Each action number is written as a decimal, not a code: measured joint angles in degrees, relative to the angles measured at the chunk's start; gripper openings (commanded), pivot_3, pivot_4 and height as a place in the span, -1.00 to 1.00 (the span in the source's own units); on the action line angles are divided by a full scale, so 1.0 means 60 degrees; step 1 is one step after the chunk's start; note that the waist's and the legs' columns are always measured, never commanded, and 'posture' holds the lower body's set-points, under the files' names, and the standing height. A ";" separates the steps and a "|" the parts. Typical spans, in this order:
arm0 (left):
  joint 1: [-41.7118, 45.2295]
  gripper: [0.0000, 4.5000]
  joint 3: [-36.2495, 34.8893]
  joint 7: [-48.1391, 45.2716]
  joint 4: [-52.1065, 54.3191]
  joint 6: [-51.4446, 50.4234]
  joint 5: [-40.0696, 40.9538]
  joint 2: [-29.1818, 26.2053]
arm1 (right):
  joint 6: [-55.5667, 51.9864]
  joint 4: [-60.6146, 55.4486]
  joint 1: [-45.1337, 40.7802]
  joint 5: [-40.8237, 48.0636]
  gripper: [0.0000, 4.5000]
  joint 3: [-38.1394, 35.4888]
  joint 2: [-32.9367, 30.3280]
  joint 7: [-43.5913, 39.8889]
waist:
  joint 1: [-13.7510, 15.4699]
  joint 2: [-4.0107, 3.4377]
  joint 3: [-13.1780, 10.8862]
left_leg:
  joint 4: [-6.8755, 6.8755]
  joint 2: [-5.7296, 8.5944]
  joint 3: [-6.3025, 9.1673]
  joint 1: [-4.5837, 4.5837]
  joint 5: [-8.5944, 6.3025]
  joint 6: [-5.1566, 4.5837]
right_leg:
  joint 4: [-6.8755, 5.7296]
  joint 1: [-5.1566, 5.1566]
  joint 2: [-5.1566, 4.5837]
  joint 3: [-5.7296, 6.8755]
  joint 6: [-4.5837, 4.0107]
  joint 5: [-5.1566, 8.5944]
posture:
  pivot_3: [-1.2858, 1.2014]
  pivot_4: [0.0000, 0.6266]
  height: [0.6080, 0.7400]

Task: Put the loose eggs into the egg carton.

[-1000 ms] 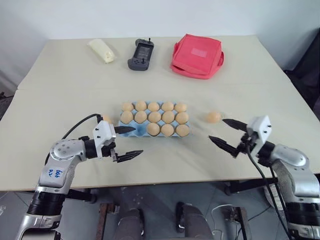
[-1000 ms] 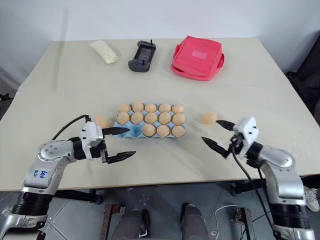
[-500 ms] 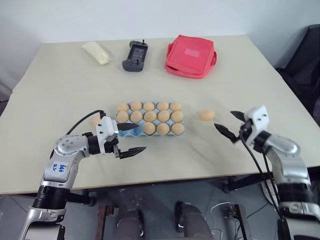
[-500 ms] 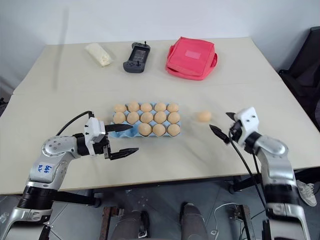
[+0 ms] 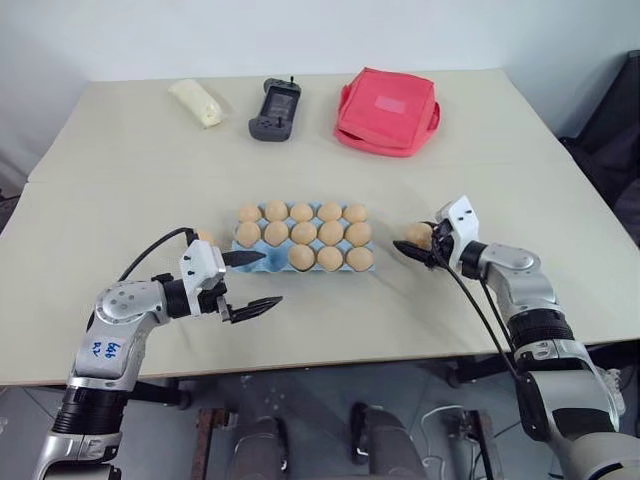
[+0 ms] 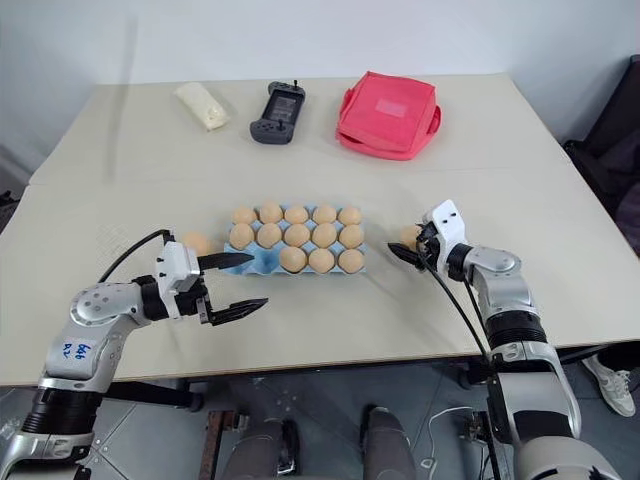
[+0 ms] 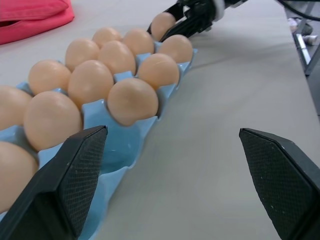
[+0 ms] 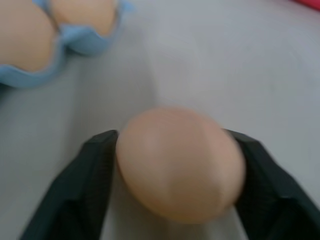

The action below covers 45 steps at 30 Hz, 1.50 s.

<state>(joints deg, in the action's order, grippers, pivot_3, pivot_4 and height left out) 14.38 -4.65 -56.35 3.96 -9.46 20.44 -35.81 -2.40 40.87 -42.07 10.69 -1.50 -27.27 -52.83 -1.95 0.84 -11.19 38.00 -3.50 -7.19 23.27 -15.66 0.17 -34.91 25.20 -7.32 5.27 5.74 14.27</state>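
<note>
Eggs, loose: two lying on the table (image 5: 120,180), one at each end of the egg carton (image 5: 252,262). One egg (image 8: 180,162) is sitting between the right gripper's (image 5: 421,244) two black fingers, both pads touching its sides in the right wrist view; the head views are showing that same egg (image 5: 416,234) resting on the table just right of the carton. The other loose egg (image 6: 197,243) is lying at the carton's left end, partly hidden behind the left gripper's cable. The left gripper (image 5: 252,282) is hovering with its fingers spread wide and empty at the carton's near-left corner. The left wrist view is looking along the rows of filled cups toward the right gripper at the far end. Counting thirteen eggs in the carton, with two near-row cups on the left showing bare blue. Also lying along the far edge: one pale yellow packet (image 5: 200,102), one black handheld controller (image 5: 275,109), one red pouch (image 5: 387,111).
</note>
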 measured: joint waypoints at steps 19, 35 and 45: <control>-0.2132 1.00 -0.2181 -0.0010 -0.1106 0.0416 0.0410 -0.0875 | -0.3269 -0.4823 -0.0548 -0.0035 -0.05 0.3369 0.3221 0.0325 | -0.0160 0.0002 0.0001 | -0.0007 -0.0056 0.0040 -0.0002 -0.0004 0.0039 | -0.0050 0.0058 -0.0017 0.0058 -0.0072 0.0001 | 0.03 -0.52 1.00; -0.2578 1.00 -0.2229 0.0430 -0.0693 0.0266 0.0439 -0.0802 | -0.2058 -0.4841 -0.0271 -0.0057 0.97 0.2861 0.2792 -0.0110 | -0.0157 0.0007 0.0004 | -0.0014 -0.0089 -0.0071 0.0005 -0.0088 0.0056 | -0.0043 0.0064 -0.0028 0.0205 -0.0068 -0.0002 | 0.03 -0.52 1.00; -0.2606 1.00 -0.3026 0.0913 -0.1617 0.0342 0.0330 -0.1084 | -0.0168 -0.6550 0.3008 0.1574 0.97 0.1173 0.0272 -0.2529 | -0.0069 0.0011 0.0006 | -0.0013 -0.0117 -0.0165 -0.0040 -0.0109 0.0050 | 0.0024 0.0062 -0.0025 0.0209 -0.0085 0.0003 | 0.03 -0.52 1.00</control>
<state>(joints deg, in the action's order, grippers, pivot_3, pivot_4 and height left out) -1.25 -22.81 -50.87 -5.75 -7.41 22.42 -42.32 -3.41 1.57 -24.02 20.14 5.53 -25.64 -68.01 -2.36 0.91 -11.15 37.92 -4.20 -8.18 23.03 -16.31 0.47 -34.77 25.57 -7.47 6.53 5.23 14.29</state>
